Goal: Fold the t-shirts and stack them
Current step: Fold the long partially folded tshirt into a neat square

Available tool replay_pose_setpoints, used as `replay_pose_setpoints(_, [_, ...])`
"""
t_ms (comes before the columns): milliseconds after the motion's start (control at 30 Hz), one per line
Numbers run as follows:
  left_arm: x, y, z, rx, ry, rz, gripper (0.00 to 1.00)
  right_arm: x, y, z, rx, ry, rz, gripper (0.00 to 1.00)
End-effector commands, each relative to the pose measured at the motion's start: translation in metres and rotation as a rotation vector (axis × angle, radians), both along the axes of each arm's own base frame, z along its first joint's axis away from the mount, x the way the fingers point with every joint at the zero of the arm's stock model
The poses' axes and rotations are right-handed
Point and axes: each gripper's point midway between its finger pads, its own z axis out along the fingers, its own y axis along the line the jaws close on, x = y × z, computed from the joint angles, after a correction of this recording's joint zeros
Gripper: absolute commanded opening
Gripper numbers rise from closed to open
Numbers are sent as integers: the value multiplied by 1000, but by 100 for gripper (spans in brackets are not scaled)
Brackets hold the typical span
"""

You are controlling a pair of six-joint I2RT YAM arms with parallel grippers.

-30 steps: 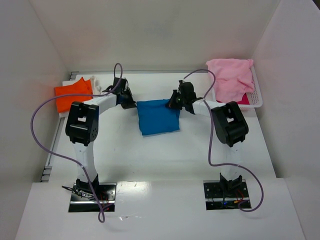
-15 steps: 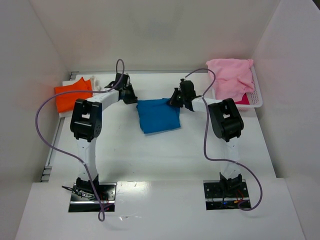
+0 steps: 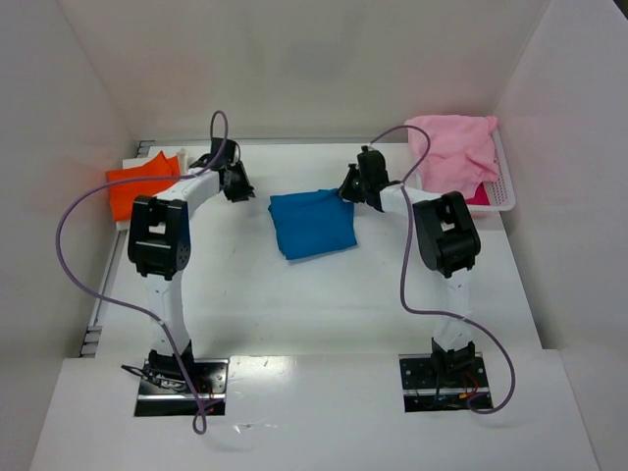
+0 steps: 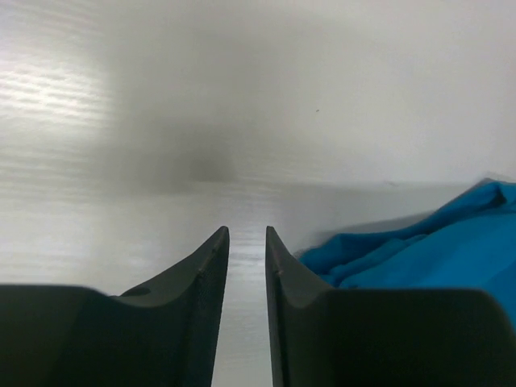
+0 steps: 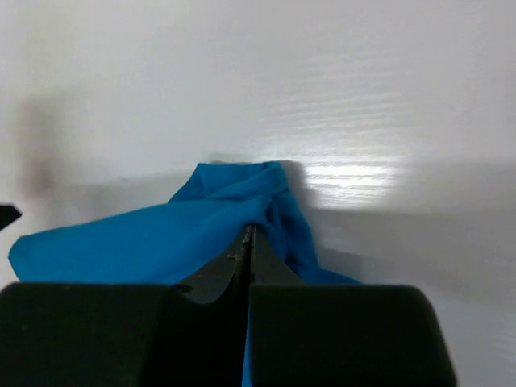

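Far left on the white bench point(image 3: 294, 304): orange t-shirt point(image 3: 137, 188), folded. Left claw point(image 4: 246, 232) narrowly apart, empty, just beside blue t-shirt point(image 3: 312, 224) without touching. Blue t-shirt mid-bench, folded flat, near-square, a shade longer left to right, turned slightly askew. Right claw point(image 5: 248, 231) clamped on its far right corner, cloth bunched at the tips. Far right: pink t-shirt point(image 3: 453, 152) heaped over white basket point(image 3: 506, 191).
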Motion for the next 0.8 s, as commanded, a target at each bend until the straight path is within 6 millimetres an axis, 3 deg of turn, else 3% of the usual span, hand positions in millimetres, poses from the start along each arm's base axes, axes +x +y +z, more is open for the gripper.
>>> replay_pose_setpoints(0, [-9,6,48,9,-86,-9,34,27,-25,86,-20,-188,-62,0])
replay_pose_setpoints(67, [-12,-10,70,-63,-127,-79,32,23,-26,103,-11,-217,-50,0])
replay_pose_setpoints(167, [-19,-29,87,-114,-152,-160,18,9,-21,117,17,-219,-7,0])
replay_pose_setpoints(233, [-25,-51,97,-129,-173,-224,6,-2,-18,117,40,-213,17,0])
replay_pose_setpoints(333, [-30,-74,103,-181,-189,-304,1,-18,-9,124,90,-219,78,0])
replay_pose_setpoints(500, [-35,-91,73,-233,-148,-312,0,-32,5,111,125,-181,186,0])
replay_pose_setpoints(767, [-33,-84,1,-209,-34,-233,0,-26,7,64,107,-91,183,0])
